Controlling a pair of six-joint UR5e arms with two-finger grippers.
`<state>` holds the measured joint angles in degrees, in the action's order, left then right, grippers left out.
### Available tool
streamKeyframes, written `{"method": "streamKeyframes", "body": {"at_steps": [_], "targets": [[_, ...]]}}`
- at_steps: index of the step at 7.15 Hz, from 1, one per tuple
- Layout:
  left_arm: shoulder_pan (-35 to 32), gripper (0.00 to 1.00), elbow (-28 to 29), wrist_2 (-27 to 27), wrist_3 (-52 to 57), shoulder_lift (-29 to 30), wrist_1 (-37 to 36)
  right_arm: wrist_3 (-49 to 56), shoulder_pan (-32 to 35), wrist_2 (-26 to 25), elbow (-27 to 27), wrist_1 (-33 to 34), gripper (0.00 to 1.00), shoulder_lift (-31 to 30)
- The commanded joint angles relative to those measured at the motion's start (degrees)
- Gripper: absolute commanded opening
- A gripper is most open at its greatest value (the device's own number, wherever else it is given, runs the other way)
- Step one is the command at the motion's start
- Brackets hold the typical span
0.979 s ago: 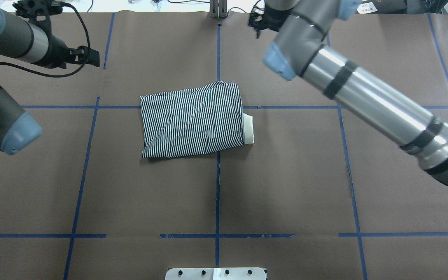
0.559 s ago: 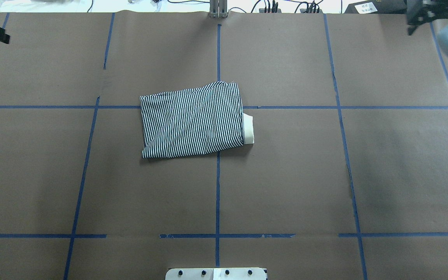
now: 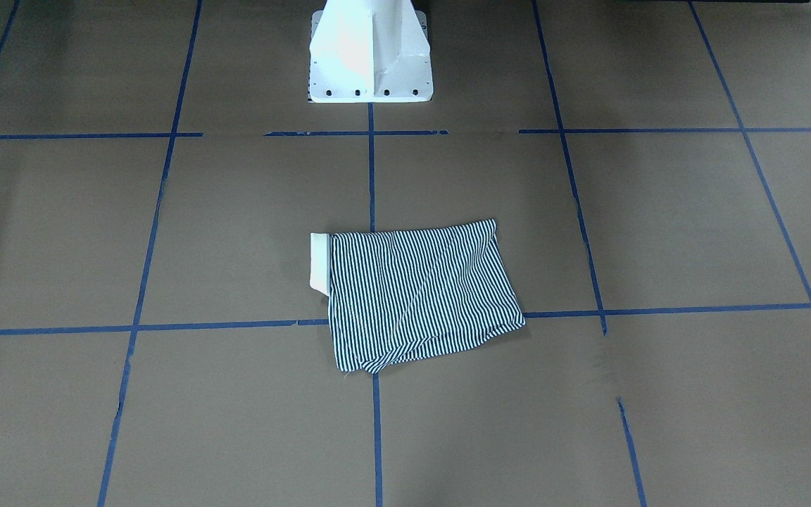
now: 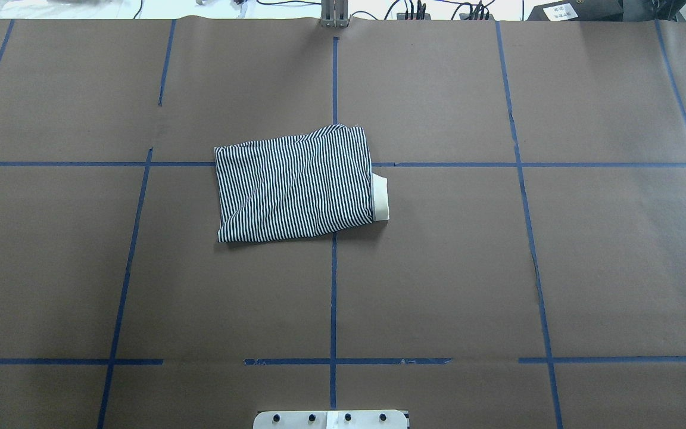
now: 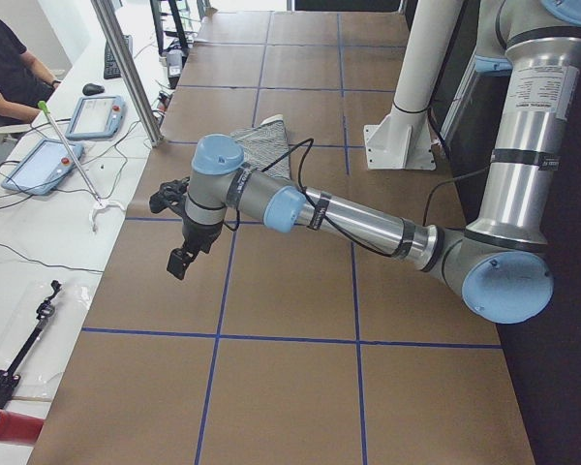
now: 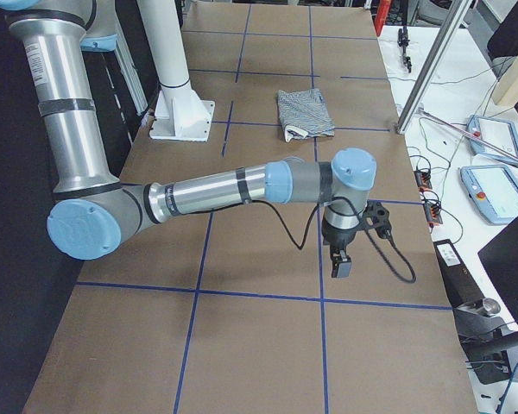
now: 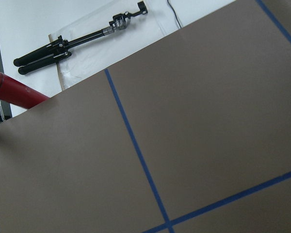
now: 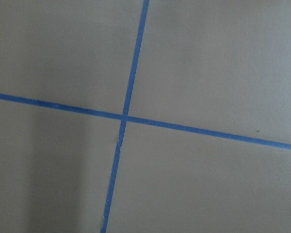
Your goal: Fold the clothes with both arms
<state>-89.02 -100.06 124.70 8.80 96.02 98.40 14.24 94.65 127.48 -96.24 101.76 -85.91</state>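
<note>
Navy-and-white striped polo shirt (image 4: 295, 186) lies folded centrally on the brown paper surface (image 4: 498, 268). My black left hand (image 5: 179, 260) and right hand (image 6: 341, 261) hang well away; I cannot tell their grip. Uneven layers could slip open.

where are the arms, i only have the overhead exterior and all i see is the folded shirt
Observer: The left arm is stretched out low toward the robot's left. Its left gripper points down above the brown paper, apart from the shirt.
Operator: and the right one
Observer: The right arm reaches out toward the opposite end. The right gripper hangs above the brown paper, also apart from the shirt.
Operator: anything under the left gripper
Observer: Its wrist camera shows only brown paper and blue tape. A black tool and a red tube lie past the paper's edge.
</note>
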Motion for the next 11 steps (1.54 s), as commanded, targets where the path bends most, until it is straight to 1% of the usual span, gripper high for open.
{"method": "streamKeyframes", "body": {"at_steps": [1,2,3,4,5,6,8,10,11], "targets": [[-0.10,1.00,2.84,1.17,1.13,-3.80,0.04,1.92,0.36,0.75,-0.44,-3.47,1.00,-3.12],[-0.10,1.00,4.51,1.77,1.13,-4.43,0.39,0.45,0.36,0.93,0.00,-3.49,1.00,-4.35],[-0.19,1.00,5.57,1.69,1.13,-5.57,-0.13,-0.96,0.36,4.50,2.53,-3.58,1.00,-5.14],[-0.19,1.00,6.54,1.78,1.31,-7.24,-0.66,-0.89,0.27,10.80,5.68,-4.36,1.00,-5.50],[-0.19,1.00,6.55,1.87,1.31,-7.34,-2.84,-0.97,0.27,11.64,7.37,-8.64,1.00,-5.85],[-0.19,1.00,6.55,1.87,1.31,-7.34,-3.56,-1.76,0.36,11.65,8.69,-11.11,1.00,-5.85],[-0.19,1.00,6.64,1.87,1.31,-7.52,-3.57,-6.93,0.36,11.48,8.44,-14.64,1.00,-5.85],[-0.19,1.00,6.55,1.87,1.31,-7.52,-3.57,-8.09,-0.08,11.39,8.09,-15.09,1.00,-5.59],[-0.19,1.00,6.64,1.87,1.31,-7.52,-3.57,-11.05,-0.87,10.69,7.05,-15.09,1.00,-5.15]]}}
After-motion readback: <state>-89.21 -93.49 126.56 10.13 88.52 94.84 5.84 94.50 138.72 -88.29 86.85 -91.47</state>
